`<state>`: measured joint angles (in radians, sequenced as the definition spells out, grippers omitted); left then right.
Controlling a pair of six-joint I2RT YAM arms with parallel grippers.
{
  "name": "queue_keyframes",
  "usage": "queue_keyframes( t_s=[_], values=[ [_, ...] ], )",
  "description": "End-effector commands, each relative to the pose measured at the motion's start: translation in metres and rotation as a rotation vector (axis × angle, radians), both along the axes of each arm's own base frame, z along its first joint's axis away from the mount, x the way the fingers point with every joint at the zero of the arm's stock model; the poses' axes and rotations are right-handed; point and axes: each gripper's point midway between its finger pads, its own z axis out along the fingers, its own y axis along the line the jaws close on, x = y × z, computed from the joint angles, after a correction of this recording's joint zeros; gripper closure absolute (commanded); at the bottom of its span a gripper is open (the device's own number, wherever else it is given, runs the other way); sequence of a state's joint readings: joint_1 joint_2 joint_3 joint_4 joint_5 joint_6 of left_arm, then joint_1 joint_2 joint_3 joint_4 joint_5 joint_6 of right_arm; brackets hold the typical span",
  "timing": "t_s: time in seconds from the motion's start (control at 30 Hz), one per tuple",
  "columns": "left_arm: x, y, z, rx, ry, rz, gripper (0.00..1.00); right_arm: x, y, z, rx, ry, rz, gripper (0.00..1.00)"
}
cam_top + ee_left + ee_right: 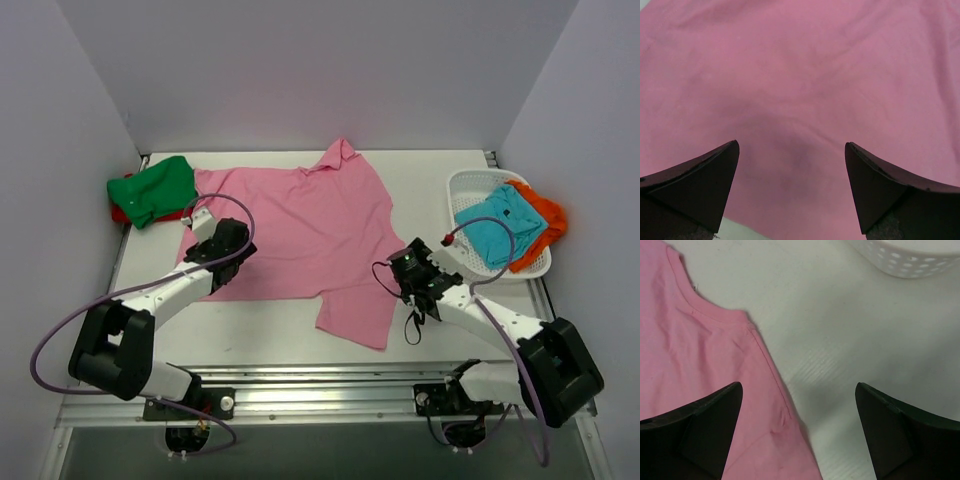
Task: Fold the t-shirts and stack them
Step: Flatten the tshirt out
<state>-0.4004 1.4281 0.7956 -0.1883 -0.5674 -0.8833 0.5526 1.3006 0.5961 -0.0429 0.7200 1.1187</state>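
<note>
Top view, pink shirt [300,230]: spread flat mid-table, collar at the right side, one sleeve trailing toward the near edge; not yet folded.
Top view, stack: green shirt [150,190] folded on the red shirt [118,213] at the far left corner, likely where the pink one will go.
Top view, basket [468,182]: far right; teal shirt [500,230] and orange shirt [545,220] lie in it, waiting.
Top view, left pincer [205,225]: over the pink shirt's left edge.
Top view, right pincer [403,265]: by its right edge, a placing that suits a two-sided fold.
Left wrist, left pincer [790,145]: jaws wide, nothing held; low over pink cloth, a sliver of table [735,231] at the hem.
Right wrist, right pincer [799,385]: jaws wide, empty; straddling the sleeve seam, one finger over cloth, one over bare table, probably lining up an edge pinch.
Right wrist, basket: rim just visible at the top right.
</note>
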Motion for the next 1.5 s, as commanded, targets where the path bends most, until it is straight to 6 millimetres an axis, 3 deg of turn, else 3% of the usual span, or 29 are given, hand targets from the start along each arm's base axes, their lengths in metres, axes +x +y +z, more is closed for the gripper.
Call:
queue_keyframes(
  t_s=[0.0,0.03,0.2,0.43,0.67,0.8,0.9,0.97,1.0,1.07,1.1,1.13,1.2,1.23,1.3,1.47],
  values=[
    [-0.004,-0.008,0.002,-0.065,-0.03,0.015,0.04,-0.02,-0.003,0.007,0.091,-0.04,-0.018,0.1],
    [-0.004,-0.012,-0.002,-0.076,-0.028,0.009,0.04,-0.022,-0.003,0.014,0.112,-0.063,-0.008,0.1],
    [-0.008,-0.012,-0.028,-0.078,0.024,0.033,0.02,-0.028,0.001,0.011,0.145,-0.064,0.026,0.11],
    [-0.006,-0.018,-0.034,-0.097,0.041,0.028,0.02,-0.023,0.034,-0.027,0.201,0.021,0.123,0.13],
    [-0.014,-0.024,-0.042,-0.12,0.058,0.008,0.0,-0.012,0.05,-0.047,0.204,0.05,0.167,0.14],
    [-0.01,-0.027,-0.059,-0.111,0.091,0.005,0.12,-0.008,0.056,-0.06,0.189,0.087,0.188,0.17],
    [-0.005,-0.034,-0.07,-0.113,0.116,-0.015,0.3,-0.004,0.063,-0.067,0.194,0.102,0.206,0.23],
    [-0.004,-0.036,-0.077,-0.11,0.133,-0.023,0.42,-0.003,0.066,-0.071,0.194,0.114,0.221,0.34],
    [-0.001,-0.037,-0.076,-0.112,0.13,-0.025,0.51,-0.003,0.067,-0.072,0.194,0.114,0.226,0.46],
    [0.0,-0.037,-0.08,-0.106,0.138,-0.028,0.59,-0.003,0.067,-0.074,0.192,0.117,0.226,0.66],
    [0.0,-0.037,-0.08,-0.103,0.138,-0.029,0.64,-0.004,0.066,-0.076,0.187,0.124,0.223,0.83],
    [0.0,-0.037,-0.081,-0.101,0.141,-0.029,0.75,-0.004,0.064,-0.077,0.183,0.128,0.218,0.9],
    [0.0,-0.037,-0.082,-0.098,0.144,-0.03,0.83,-0.007,0.062,-0.078,0.174,0.134,0.215,1.0],
    [-0.002,-0.036,-0.084,-0.095,0.149,-0.029,0.92,-0.008,0.06,-0.078,0.17,0.137,0.212,1.0],
    [-0.002,-0.036,-0.083,-0.094,0.149,-0.032,0.97,-0.011,0.057,-0.077,0.16,0.139,0.205,1.0],
    [-0.01,-0.035,-0.084,-0.106,0.159,-0.038,0.98,-0.02,0.043,-0.064,0.143,0.126,0.171,1.0]
  ],
)
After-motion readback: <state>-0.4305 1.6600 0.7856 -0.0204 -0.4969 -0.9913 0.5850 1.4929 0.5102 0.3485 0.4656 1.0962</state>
